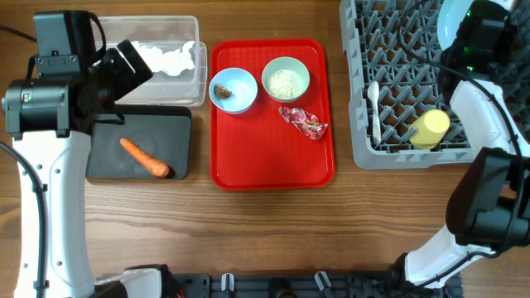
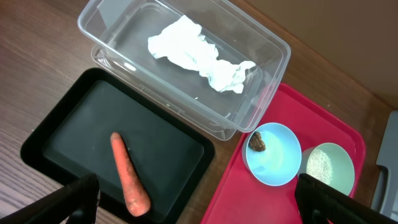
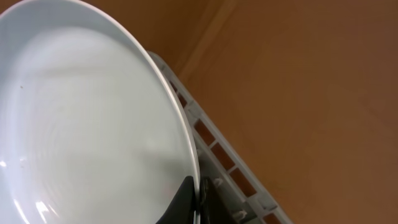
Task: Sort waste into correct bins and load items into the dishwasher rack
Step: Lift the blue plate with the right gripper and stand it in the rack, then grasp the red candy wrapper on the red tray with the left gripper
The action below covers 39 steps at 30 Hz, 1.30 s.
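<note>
An orange carrot piece (image 1: pixel 146 158) (image 2: pixel 129 175) lies in the black tray (image 1: pixel 106 153) (image 2: pixel 62 134). Crumpled white tissue (image 1: pixel 170 60) (image 2: pixel 200 55) lies in the clear tub (image 1: pixel 199 79) (image 2: pixel 273 68). On the red tray sit a light-blue bowl (image 1: pixel 240 83) (image 2: pixel 277 165) with a brown lump (image 1: pixel 222 90) (image 2: pixel 258 142), a pale bowl of rice (image 1: pixel 286 81) (image 2: pixel 326 165) and a red wrapper (image 1: pixel 303 122). My left gripper (image 2: pixel 196 202) is open above the clear tub. My right gripper (image 3: pixel 196 205) is shut on the rim of the large light-blue plate (image 3: pixel 81 124) (image 1: pixel 448 23) over the grey rack (image 1: pixel 389 91). A white spoon (image 1: pixel 375 110) and yellow cup (image 1: pixel 431 128) lie in the rack.
The flat red serving tray (image 1: pixel 272 165) (image 2: pixel 236 193) lies between the bins and the rack. The rack's rim (image 3: pixel 217 155) shows just behind the plate in the right wrist view. Bare wooden table (image 1: pixel 273 232) runs along the front.
</note>
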### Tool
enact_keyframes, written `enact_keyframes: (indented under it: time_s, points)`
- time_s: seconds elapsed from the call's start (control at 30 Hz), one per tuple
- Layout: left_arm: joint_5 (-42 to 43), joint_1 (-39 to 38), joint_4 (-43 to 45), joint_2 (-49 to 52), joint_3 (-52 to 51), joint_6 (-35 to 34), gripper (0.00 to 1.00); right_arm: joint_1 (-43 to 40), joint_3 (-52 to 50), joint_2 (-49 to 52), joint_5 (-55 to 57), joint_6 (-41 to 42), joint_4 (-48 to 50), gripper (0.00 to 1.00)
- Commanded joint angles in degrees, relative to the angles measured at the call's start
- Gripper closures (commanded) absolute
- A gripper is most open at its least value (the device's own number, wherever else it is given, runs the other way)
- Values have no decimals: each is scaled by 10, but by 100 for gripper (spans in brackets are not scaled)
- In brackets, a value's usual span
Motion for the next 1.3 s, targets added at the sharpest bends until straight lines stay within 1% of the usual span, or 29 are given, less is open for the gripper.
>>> enact_keyframes:
  time_s: [0.0, 0.13, 0.27, 0.4, 0.47, 0.5, 0.53, 0.57, 0.63, 0.77, 0.87, 0.93, 1.0, 1.13, 1.2, 1.27]
  points:
    - [-3, 3, 2, 3, 0, -5, 0, -21, 5, 16, -6, -10, 9, 96]
    - [-3, 3, 2, 3, 0, -5, 0, -26, 5, 16, -16, -11, 17, 96]
    - [-3, 3, 2, 3, 0, -5, 0, -25, 5, 16, -58, -9, -4, 96]
    - [-3, 3, 2, 3, 0, -5, 0, -25, 5, 17, -65, 23, -31, 96]
    - [-3, 3, 2, 3, 0, -5, 0, -25, 5, 17, -90, 25, -45, 82]
    - [-3, 3, 2, 3, 0, -5, 0, -25, 5, 17, -105, 25, -51, 62]
    - [-3, 3, 2, 3, 0, -5, 0, -25, 5, 17, -120, 25, -57, 46]
    - [-3, 3, 2, 3, 0, -5, 0, -25, 5, 17, -133, 29, -60, 26]
    - [-3, 3, 2, 3, 0, -5, 0, -25, 5, 16, -138, 35, -58, 2]
    - [-3, 3, 2, 3, 0, -5, 0, -17, 5, -4, -138, 35, -53, 0]
    - [15, 3, 2, 3, 0, -5, 0, 3, 5, -64, -142, 38, -56, 0]
    - [15, 3, 2, 3, 0, -5, 0, 23, 5, -108, -173, 37, -71, 0]
    - [17, 3, 2, 3, 0, -5, 0, 47, 5, -150, -246, 41, -101, 0]
    - [43, 2, 11, 7, -2, -5, 0, 103, 5, -186, -430, 102, -174, 0]
    - [58, 2, 12, 17, -2, -4, 0, 130, 5, -182, -527, 163, -247, 0]
    - [60, 2, 7, 32, -2, -1, 0, 158, 5, -171, -581, 200, -326, 0]
